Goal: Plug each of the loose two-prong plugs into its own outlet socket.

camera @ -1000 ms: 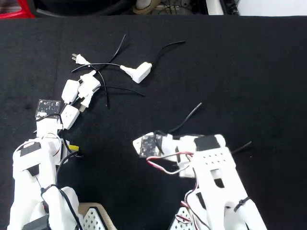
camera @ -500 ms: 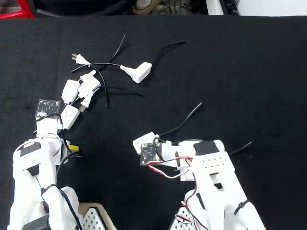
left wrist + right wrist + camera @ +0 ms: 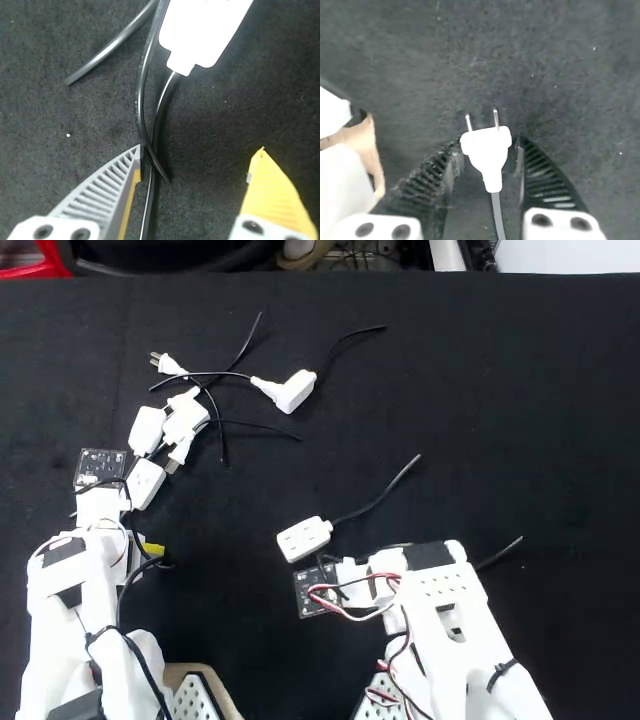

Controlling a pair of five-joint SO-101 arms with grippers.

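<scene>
Right gripper (image 3: 487, 146), part open around a white two-prong plug (image 3: 485, 140) with its prongs pointing forward, has drawn back toward its base, uncovering the white outlet socket (image 3: 303, 537); aligning comes next. Left gripper (image 3: 199, 149) hangs wide open over thin black cords (image 3: 150, 125).

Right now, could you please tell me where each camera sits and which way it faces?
High view: fixed above the table, looking down; left arm and right arm show.
Left wrist view: on that wrist, facing down at cables and a white connector; open left claw shows.
Right wrist view: on that wrist, facing the table; right claw shows, part open around a two-prong plug.
Shared: high and left wrist views likely both show that white connector.
</scene>
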